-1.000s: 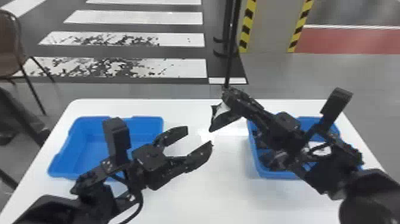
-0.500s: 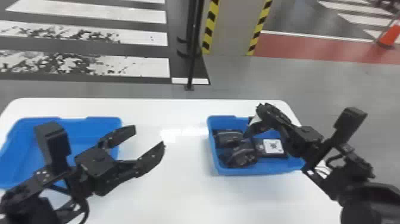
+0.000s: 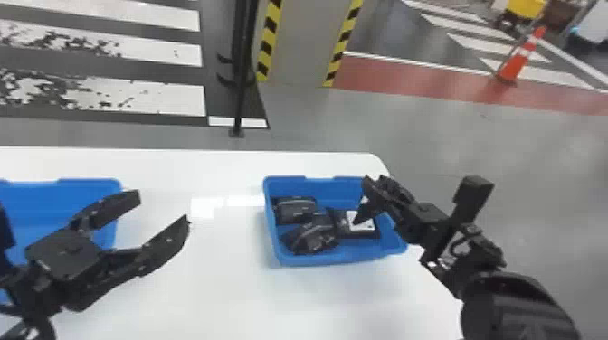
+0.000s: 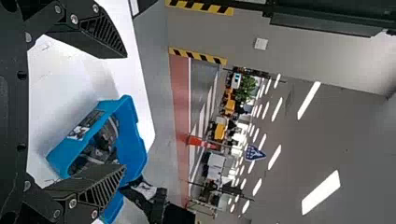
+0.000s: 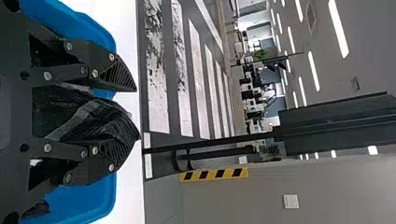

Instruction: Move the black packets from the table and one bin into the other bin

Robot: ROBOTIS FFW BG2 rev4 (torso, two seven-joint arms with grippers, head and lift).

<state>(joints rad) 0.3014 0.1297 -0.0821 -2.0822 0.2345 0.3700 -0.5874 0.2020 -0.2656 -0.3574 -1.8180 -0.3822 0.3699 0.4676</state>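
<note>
In the head view my right gripper is over the right half of the right blue bin. The right wrist view has that gripper opening around a dark, shiny black packet. Inside the right bin lie several black packets, one with a white label. My left gripper stands open over the table, just right of the left blue bin; it partly hides that bin. Nothing is between the left gripper's fingers in its wrist view.
The white table has a bare strip between the two bins. Beyond its far edge, a black post stands on the floor before a striped pillar. An orange cone is farther off at the right.
The head view has swung to the right. My right gripper has moved rightward from the right bin's left side to over its right half, with the packet. The left gripper has stayed open.
</note>
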